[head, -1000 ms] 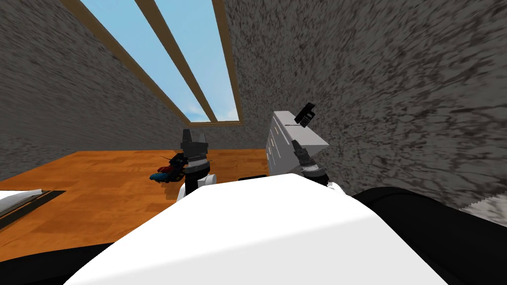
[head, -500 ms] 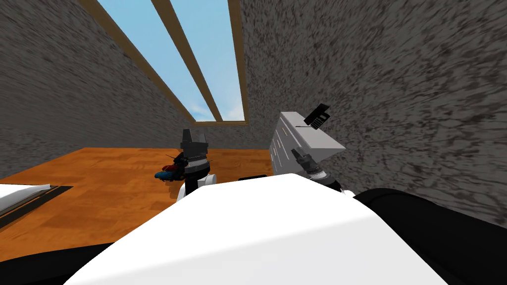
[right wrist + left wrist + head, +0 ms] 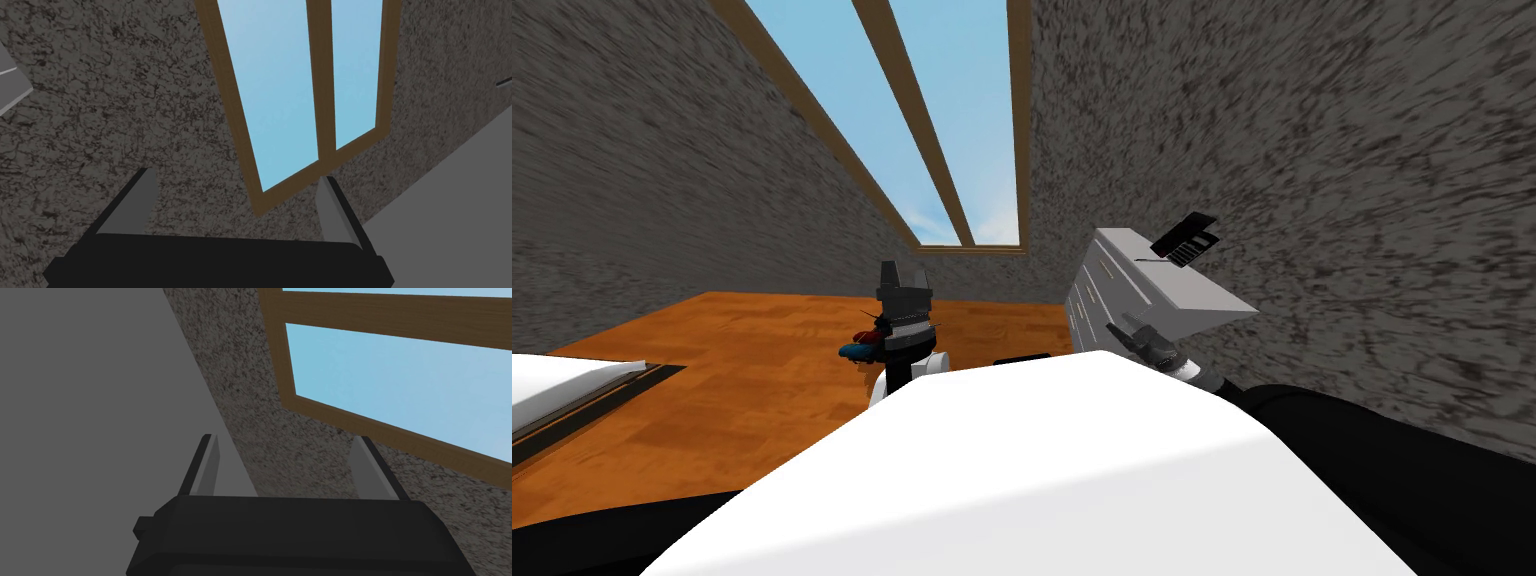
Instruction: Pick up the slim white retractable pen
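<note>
A light grey chest of drawers [image 3: 1112, 290] stands against the speckled wall at the right. On its top lies a thin dark line [image 3: 1150, 259], which may be the slim pen, beside a black slotted object [image 3: 1184, 238]. My right gripper [image 3: 1122, 332] is low in front of the chest, open and empty [image 3: 236, 175]. A flat grey surface [image 3: 450, 190] lies beside it in the right wrist view. My left gripper [image 3: 905, 270] is raised over the floor toward the window, open with nothing between its fingers [image 3: 285, 437].
A small blue and red object [image 3: 862, 348] lies on the orange wood floor [image 3: 732, 370] just behind my left arm. A white slab on a dark frame [image 3: 562, 385] sits at the far left. A tall wood-framed window [image 3: 952, 120] is ahead.
The whole head view has shifted right, so I have moved or turned. The chest of drawers now looks larger and further right. My right arm sits lower and more slanted.
</note>
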Controlling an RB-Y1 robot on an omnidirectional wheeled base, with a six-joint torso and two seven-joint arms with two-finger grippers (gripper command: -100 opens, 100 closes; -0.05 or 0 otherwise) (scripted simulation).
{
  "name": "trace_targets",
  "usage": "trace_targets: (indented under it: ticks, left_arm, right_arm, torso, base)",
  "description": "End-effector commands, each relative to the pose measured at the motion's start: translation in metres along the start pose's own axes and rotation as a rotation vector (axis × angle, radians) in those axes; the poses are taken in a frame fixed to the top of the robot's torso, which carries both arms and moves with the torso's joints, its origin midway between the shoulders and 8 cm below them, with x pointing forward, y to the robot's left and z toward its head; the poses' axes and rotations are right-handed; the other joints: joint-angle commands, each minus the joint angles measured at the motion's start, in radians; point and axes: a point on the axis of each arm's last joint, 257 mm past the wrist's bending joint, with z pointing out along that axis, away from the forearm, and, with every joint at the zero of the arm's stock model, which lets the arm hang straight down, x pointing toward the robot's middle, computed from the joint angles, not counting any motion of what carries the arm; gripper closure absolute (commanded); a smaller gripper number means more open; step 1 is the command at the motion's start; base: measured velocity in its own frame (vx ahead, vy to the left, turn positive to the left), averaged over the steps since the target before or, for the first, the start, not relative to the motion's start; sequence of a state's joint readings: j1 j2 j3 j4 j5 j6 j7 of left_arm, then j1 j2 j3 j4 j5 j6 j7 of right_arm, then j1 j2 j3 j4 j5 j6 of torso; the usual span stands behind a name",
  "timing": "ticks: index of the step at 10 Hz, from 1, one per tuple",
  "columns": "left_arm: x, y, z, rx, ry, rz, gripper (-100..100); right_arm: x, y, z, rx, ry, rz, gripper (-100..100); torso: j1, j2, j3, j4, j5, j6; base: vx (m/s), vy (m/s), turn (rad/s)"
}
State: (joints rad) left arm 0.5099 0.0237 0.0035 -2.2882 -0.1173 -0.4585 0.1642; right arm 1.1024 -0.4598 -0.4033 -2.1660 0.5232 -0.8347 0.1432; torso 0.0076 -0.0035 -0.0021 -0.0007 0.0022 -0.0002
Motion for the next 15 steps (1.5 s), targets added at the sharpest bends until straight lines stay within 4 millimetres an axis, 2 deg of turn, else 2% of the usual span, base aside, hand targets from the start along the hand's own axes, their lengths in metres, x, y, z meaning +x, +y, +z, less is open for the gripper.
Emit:
trace_targets:
  ticks: [1, 2, 3, 4, 5, 6, 7, 8, 9, 10, 11, 12, 13, 14, 15]
  left_arm:
    - [0.0, 0.0, 0.0, 0.0, 0.0, 0.0, 0]
    - [0.0, 0.0, 0.0, 0.0, 0.0, 0.0, 0]
    - [0.0, 0.0, 0.0, 0.0, 0.0, 0.0, 0]
    - [0.0, 0.0, 0.0, 0.0, 0.0, 0.0, 0]
    - [0.0, 0.0, 0.0, 0.0, 0.0, 0.0, 0]
    - [0.0, 0.0, 0.0, 0.0, 0.0, 0.0, 0]
    - [0.0, 0.0, 0.0, 0.0, 0.0, 0.0, 0]
    - [0.0, 0.0, 0.0, 0.0, 0.0, 0.0, 0]
    - [0.0, 0.0, 0.0, 0.0, 0.0, 0.0, 0]
    - [0.0, 0.0, 0.0, 0.0, 0.0, 0.0, 0]
    - [0.0, 0.0, 0.0, 0.0, 0.0, 0.0, 0]
    - [0.0, 0.0, 0.0, 0.0, 0.0, 0.0, 0]
    - [0.0, 0.0, 0.0, 0.0, 0.0, 0.0, 0]
    - [0.0, 0.0, 0.0, 0.0, 0.0, 0.0, 0]
    - [0.0, 0.0, 0.0, 0.0, 0.0, 0.0, 0]
  right_arm:
    - [0.014, -0.005, -0.021, -0.014, 0.107, -0.074, -100]
    - [0.019, -0.006, -0.024, -0.008, 0.127, -0.082, -100]
    - [0.027, -0.012, -0.042, -0.026, 0.217, -0.137, -100]
    - [0.03, -0.013, -0.046, -0.022, 0.235, -0.148, -100]
    - [0.039, -0.021, -0.066, -0.038, 0.332, -0.195, -100]
    - [0.04, -0.022, -0.068, -0.039, 0.346, -0.21, -100]
    - [0.048, -0.029, -0.09, -0.056, 0.442, -0.251, -100]
    - [0.048, -0.032, -0.091, -0.059, 0.457, -0.271, -100]
    - [0.055, -0.038, -0.113, -0.083, 0.557, -0.305, -100]
    - [0.053, -0.043, -0.114, -0.081, 0.568, -0.328, -100]
    - [0.06, -0.048, -0.137, -0.103, 0.666, -0.352, -100]
    - [0.054, -0.054, -0.137, -0.105, 0.678, -0.384, -100]
    - [0.056, -0.063, -0.159, -0.128, 0.772, -0.414, -100]
    - [0.053, -0.067, -0.159, -0.131, 0.785, -0.437, -100]
    - [0.055, -0.075, -0.18, -0.155, 0.877, -0.461, -100]
  torso:
    - [0.0, 0.0, 0.0, 0.0, 0.0, 0.0]
    - [0.001, -0.001, 0.0, 0.0, 0.0, 0.0]
    - [0.001, 0.0, 0.0, 0.0, 0.0, 0.0]
    - [0.002, -0.001, -0.001, 0.0, 0.0, 0.0]
    - [0.0, 0.0, 0.0, 0.0, 0.0, 0.0]
    - [0.0, 0.001, 0.0, 0.0, 0.0, 0.0]
    - [-0.001, 0.001, 0.0, 0.0, 0.0, 0.0]
    - [0.0, -0.002, -0.001, 0.0, 0.0, 0.0]
    - [-0.002, -0.002, -0.001, 0.0, 0.0, 0.0]
    - [-0.002, -0.002, -0.001, -0.001, 0.0, 0.0]
    - [-0.003, -0.001, -0.001, 0.0, -0.001, 0.0]
    - [-0.003, -0.001, -0.001, 0.0, 0.0, 0.0]
    - [-0.003, 0.0, 0.0, 0.0, -0.001, 0.0]
    - [-0.003, -0.002, -0.001, 0.0, -0.001, 0.0]
    - [-0.004, -0.002, -0.001, -0.001, -0.001, 0.0]
  base:
    - [0.099, 0.141, 0.066]
    - [0.086, 0.139, 0.024]
    - [0.103, 0.153, 0.069]
    - [0.078, 0.121, 0.021]
    - [0.066, 0.124, 0.052]
    - [0.076, 0.113, 0.017]
    - [0.124, 0.12, 0.046]
    - [0.114, 0.094, 0.018]
    - [0.117, 0.093, 0.041]
    - [0.1, 0.076, 0.011]
    - [0.088, 0.084, 0.032]
    - [0.069, 0.072, 0.01]
    - [0.126, 0.093, 0.02]
    - [0.113, 0.063, 0.006]
    - [0.112, 0.051, 0.015]
